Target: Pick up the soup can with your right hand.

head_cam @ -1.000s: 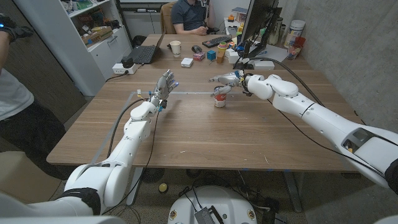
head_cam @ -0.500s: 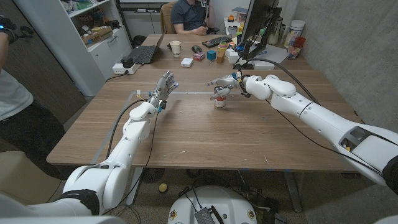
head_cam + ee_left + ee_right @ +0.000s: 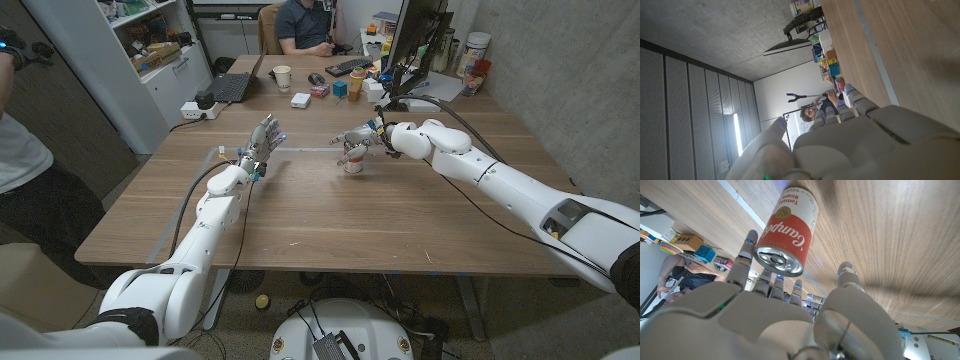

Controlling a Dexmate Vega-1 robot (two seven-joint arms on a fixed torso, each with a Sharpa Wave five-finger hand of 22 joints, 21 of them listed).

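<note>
The soup can [image 3: 353, 161] stands upright on the wooden table [image 3: 330, 220], a little past its middle. Its red and white label [image 3: 791, 222] and silver lid show close up in the right wrist view. My right hand [image 3: 359, 136] hovers just above and behind the can with fingers spread; the thumb [image 3: 850, 282] and fingers [image 3: 743, 260] flank the lid without closing on it. My left hand [image 3: 265, 135] is raised above the table's left part, open and holding nothing; its palm side shows in the left wrist view.
At the far edge are a paper cup [image 3: 282, 76], a laptop [image 3: 232, 87], a power strip [image 3: 198, 108], small coloured blocks [image 3: 340, 88] and a monitor [image 3: 415, 40]. A person [image 3: 305, 25] sits behind the table; another person [image 3: 20, 150] stands at the left.
My right hand and wrist have shifted slightly left, further over the can. The can and the left hand have stayed put.
</note>
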